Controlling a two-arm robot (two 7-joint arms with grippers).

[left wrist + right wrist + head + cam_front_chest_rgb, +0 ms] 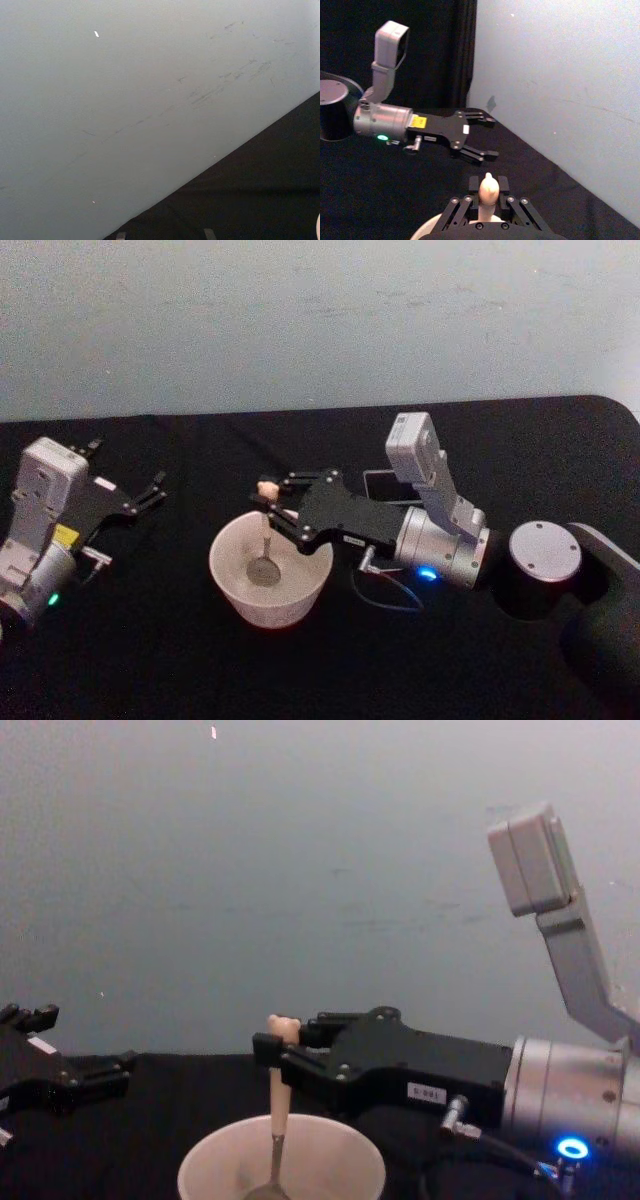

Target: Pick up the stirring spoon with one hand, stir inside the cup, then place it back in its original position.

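Observation:
The cream cup stands on the black table in front of me, and I see it from the side in the chest view, cup. The stirring spoon stands nearly upright in it, metal bowl low inside, bear head above the rim. My right gripper is shut on the beige handle just under the bear head, reaching in from the right. In the chest view the spoon hangs from the right gripper. The dark holder shows behind the right wrist, partly hidden. My left gripper rests open at the far left.
A pale wall closes the table's far edge. In the right wrist view the bear head sits between my fingers, with the open left gripper farther off. Bare black cloth lies between cup and left arm.

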